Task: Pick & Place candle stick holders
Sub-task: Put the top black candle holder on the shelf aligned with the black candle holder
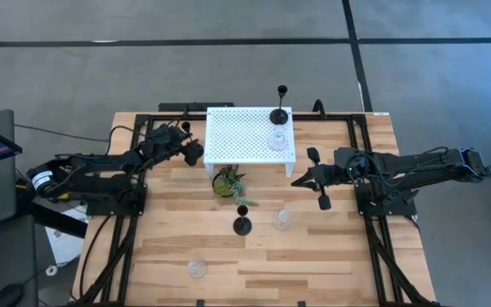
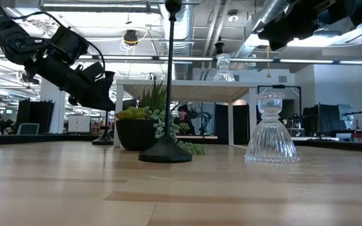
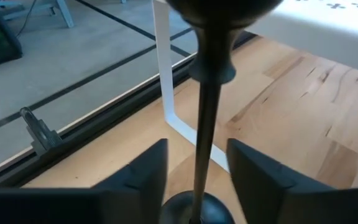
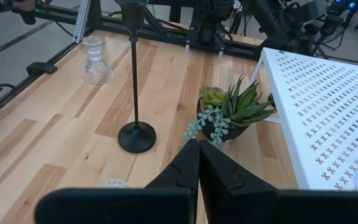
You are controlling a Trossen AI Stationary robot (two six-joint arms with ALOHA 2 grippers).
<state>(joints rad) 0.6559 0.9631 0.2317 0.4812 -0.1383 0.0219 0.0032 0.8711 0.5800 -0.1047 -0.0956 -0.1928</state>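
Wood-slat table, white perforated stand at back centre. L gripper sits at the stand's left end, fingers either side of a black holder's stem, small gap each side, so not clamped; its base is on the table beside the stand leg. R gripper hovers right of the stand, fingers pressed together, holding nothing. On the stand: black holder w/ clear glass holder just in front. Potted plant at the stand's front edge. Tall black holder and glass holder mid-table; another glass one front-left.
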